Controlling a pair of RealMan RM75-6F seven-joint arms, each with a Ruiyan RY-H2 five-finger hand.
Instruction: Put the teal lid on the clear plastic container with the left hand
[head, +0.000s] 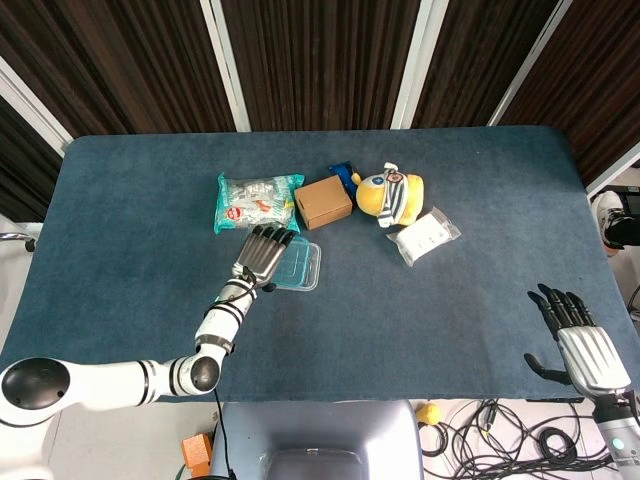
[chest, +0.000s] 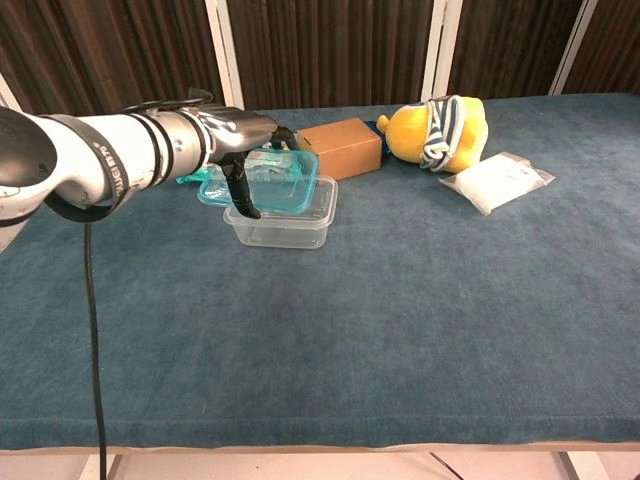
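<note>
My left hand holds the teal lid by its left edge, partly over the clear plastic container. The lid hovers at or just above the container's rim, tilted slightly; whether it touches I cannot tell. From the head view the lid and hand hide most of the container. My right hand hangs open, fingers spread, above the table's near right corner, holding nothing.
Behind the container lie a teal snack bag, a brown cardboard box, a yellow plush toy and a white packet. The blue table extends left and front.
</note>
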